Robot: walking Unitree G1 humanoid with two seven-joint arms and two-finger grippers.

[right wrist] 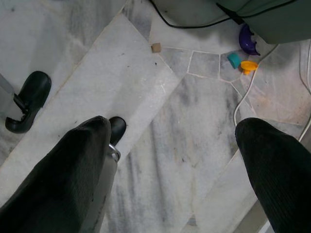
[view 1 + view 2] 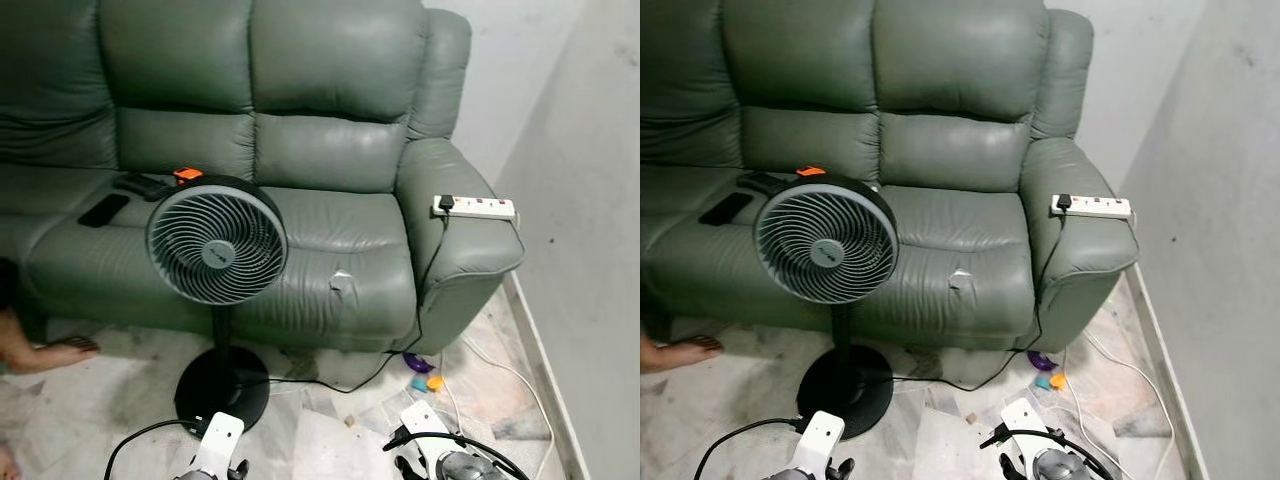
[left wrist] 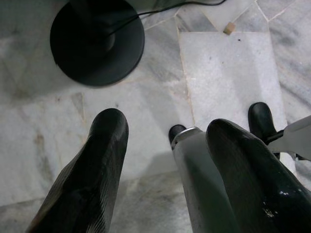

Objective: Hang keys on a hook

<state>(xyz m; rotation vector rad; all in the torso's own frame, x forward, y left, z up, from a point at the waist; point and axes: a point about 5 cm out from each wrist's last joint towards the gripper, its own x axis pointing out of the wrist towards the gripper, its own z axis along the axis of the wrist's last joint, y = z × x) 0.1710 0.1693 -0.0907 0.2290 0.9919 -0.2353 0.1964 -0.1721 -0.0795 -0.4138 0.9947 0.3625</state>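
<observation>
Both arms hang low at the head view's bottom edge, a carrying-nothing posture that suits a robot still searching rather than reaching. The left gripper [image 3: 163, 141] has its two black fingers spread apart over bare marble floor [image 3: 228, 73], nothing between them; the right gripper [image 1: 175, 145] is likewise spread wide and empty. Neither keys nor a hook can be made out anywhere, so my guess is the task has barely begun. A standing fan [image 2: 217, 240] sits at about 7 o'clock from the frame's centre, in front of a green sofa [image 2: 330, 150], probably placed to blow across the room. A power strip [image 2: 475, 207] rests on the armrest at 3 o'clock, its cable trailing down to the floor. The head views give the sofa, dark remotes [image 2: 143, 186] and a phone [image 2: 103, 210] on the cushions; the wrist views add floor detail: the fan's round base [image 3: 97, 41] and small coloured toys [image 1: 245, 48] by the sofa's corner.
</observation>
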